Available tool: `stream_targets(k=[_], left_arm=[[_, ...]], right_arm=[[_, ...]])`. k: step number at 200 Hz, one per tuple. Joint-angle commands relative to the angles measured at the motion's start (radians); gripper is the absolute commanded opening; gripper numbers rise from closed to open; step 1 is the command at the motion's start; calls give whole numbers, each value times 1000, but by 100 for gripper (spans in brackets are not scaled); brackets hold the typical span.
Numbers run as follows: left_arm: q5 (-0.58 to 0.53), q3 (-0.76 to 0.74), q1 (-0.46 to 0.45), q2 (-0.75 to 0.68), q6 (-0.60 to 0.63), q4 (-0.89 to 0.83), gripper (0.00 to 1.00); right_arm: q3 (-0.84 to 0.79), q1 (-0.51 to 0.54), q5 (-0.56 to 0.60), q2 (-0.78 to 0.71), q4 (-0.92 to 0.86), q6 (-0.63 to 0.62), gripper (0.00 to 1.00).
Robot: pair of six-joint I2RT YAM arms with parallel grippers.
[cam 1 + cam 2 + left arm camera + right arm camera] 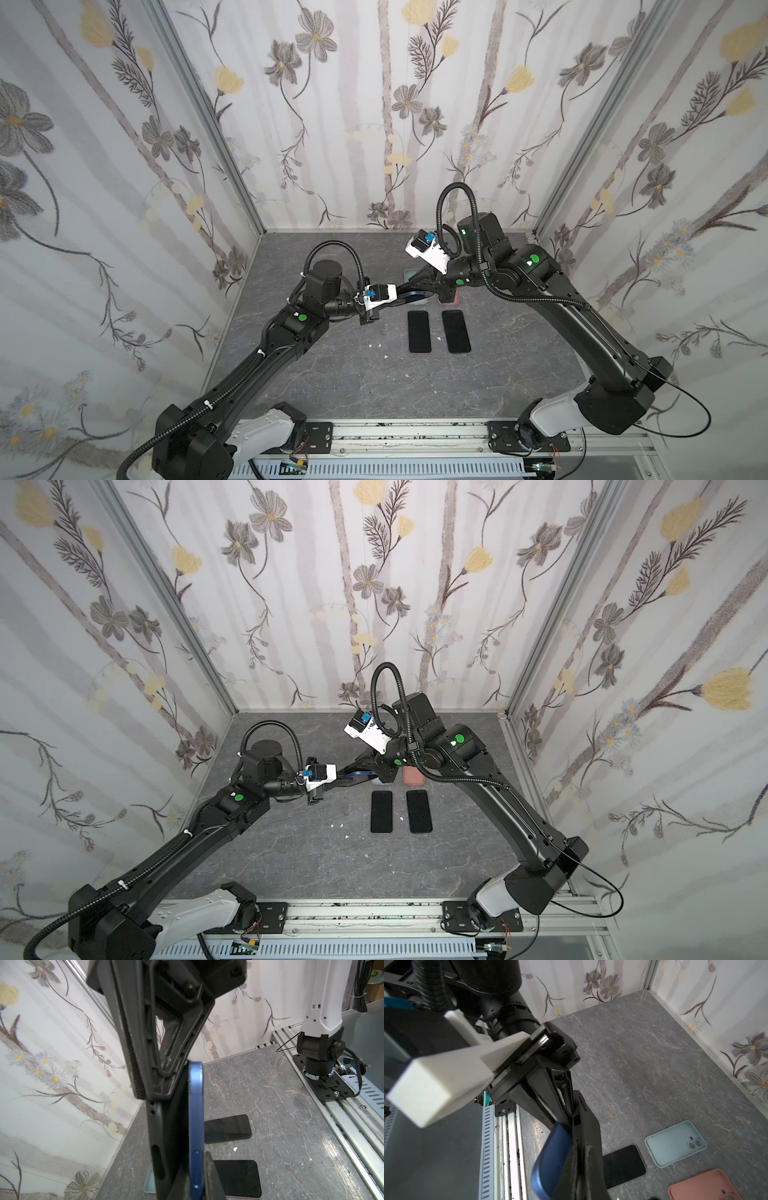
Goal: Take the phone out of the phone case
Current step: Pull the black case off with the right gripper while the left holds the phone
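The blue phone point(195, 1118) hung above the table point(332, 382) between the two arms, sprung partly out of the black phone case point(164, 1142), with their edges side by side. The left fingers point(537, 1103) were pinched together on one end of the phone, and the case lay just outside them. The right fingers point(133, 1059) were clamped on the case's opposite end, with the phone's corner just beside them, outside the grip. Two other phones point(418, 331) lay flat below.

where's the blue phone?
In both top views the blue phone is off the table near centre, held with its case by the left gripper and right gripper, just behind two bare phones.
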Motion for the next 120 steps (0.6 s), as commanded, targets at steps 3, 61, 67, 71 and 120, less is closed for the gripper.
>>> stream_targets(k=[3,61,67,71,120], left_arm=[[109,6,-2,-20,-4,89,0],[207,11,-2,-25,-16,90,0],[208,12,-1,-24,-16,89,0],[208,12,-1,-24,-16,89,0],[114,9,15,-26,-168,130,0]], right_arm=[[-2,-28,31,31,61,108,0],[-5,-99,-16,60,105,217,0],[-8,-99,-16,60,110,218,0],[-12,-101,-14,58,112,219,0],[-166,-150,177,-72,273,316,0]])
